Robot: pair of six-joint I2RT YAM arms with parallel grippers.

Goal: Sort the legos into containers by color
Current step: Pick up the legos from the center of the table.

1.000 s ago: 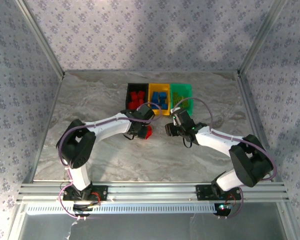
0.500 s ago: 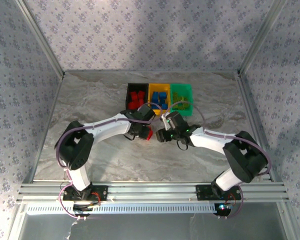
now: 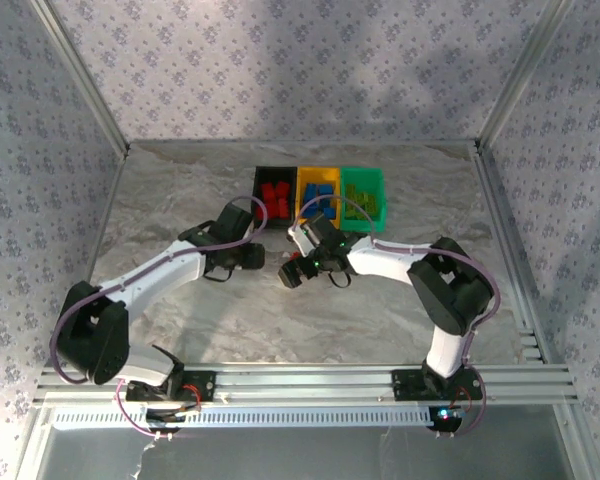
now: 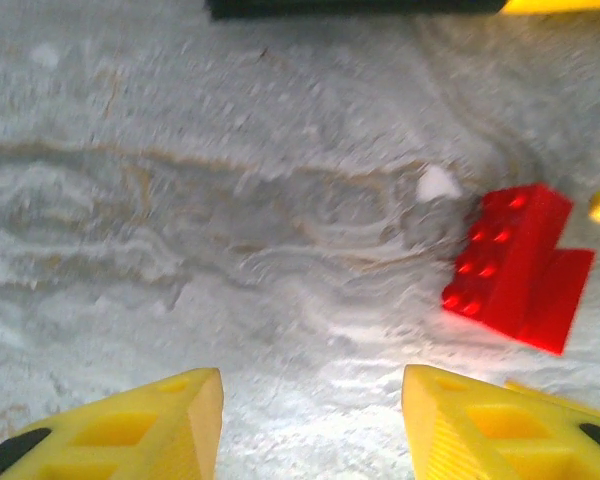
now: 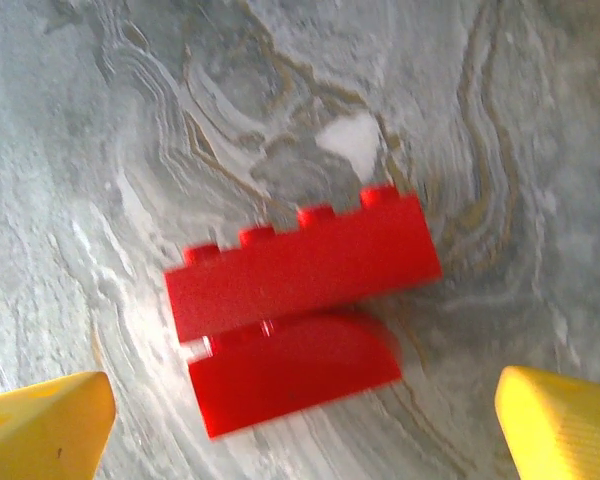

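Top external: three bins stand in a row at the far middle of the marble table, the black bin with red bricks, the orange-yellow bin with blue ones, and the green bin with yellow-green ones. The sorting looks nearly done. Both arms reach toward one spot just in front of the bins, left gripper and right gripper close together.

Left wrist: the left gripper has its jaws partly apart with nothing between them. The red lego lies off to their right, near the black bin's edge.

Right wrist: the right gripper is spread wide and empty, hanging over the red lego. The piece rests on the marble roughly between the fingers (a four-stud brick with a curved red part joined beneath, as far as the blur allows). This is probably the pick-up step. Next it must lower, close along the brick's length, and carry it to the black bin.
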